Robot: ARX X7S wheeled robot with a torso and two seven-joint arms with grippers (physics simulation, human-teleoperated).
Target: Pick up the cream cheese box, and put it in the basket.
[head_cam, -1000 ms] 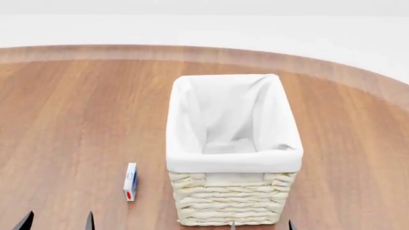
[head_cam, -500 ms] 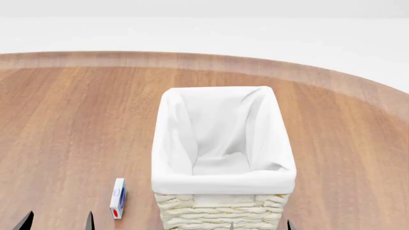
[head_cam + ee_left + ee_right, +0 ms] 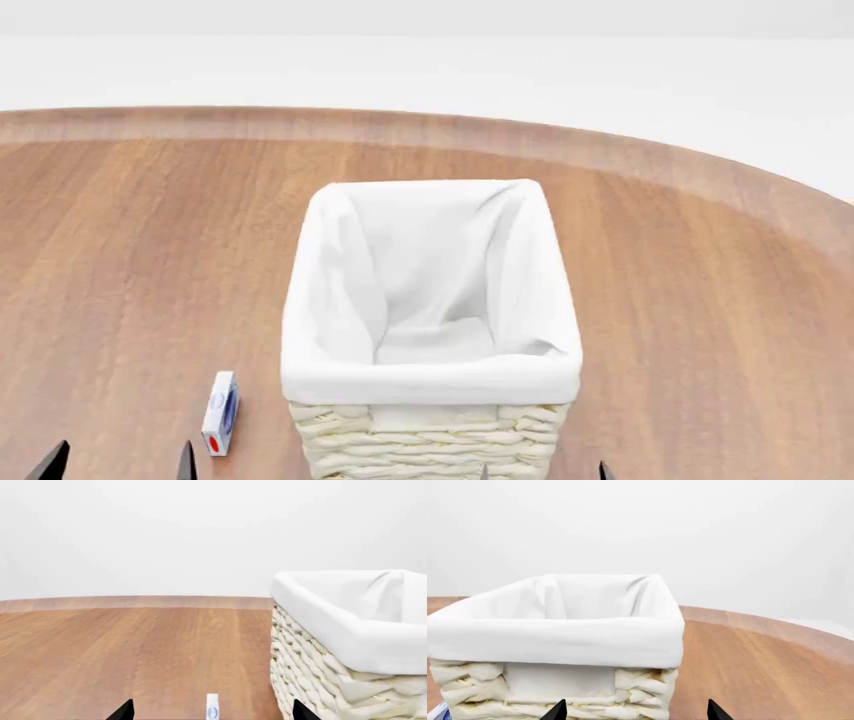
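Observation:
The cream cheese box (image 3: 220,412), a thin white carton with blue print and a red mark, stands on edge on the wooden table just left of the basket (image 3: 430,440). In the left wrist view the box (image 3: 212,710) sits between my spread black fingertips (image 3: 124,711), with the basket (image 3: 313,680) beside it. My left gripper (image 3: 120,462) is open and empty, short of the box. My right gripper (image 3: 635,712) is open and empty, facing the basket's front wall (image 3: 560,690). The basket holds only its white cloth liner (image 3: 427,290).
The round wooden table (image 3: 120,250) extends around the basket, its curved edge (image 3: 694,170) at the far side. A corner of the box (image 3: 436,712) shows at the right wrist view's edge.
The head view has shifted: the basket and the box now sit further left and lower in the picture. Both grippers keep their place at the bottom edge.

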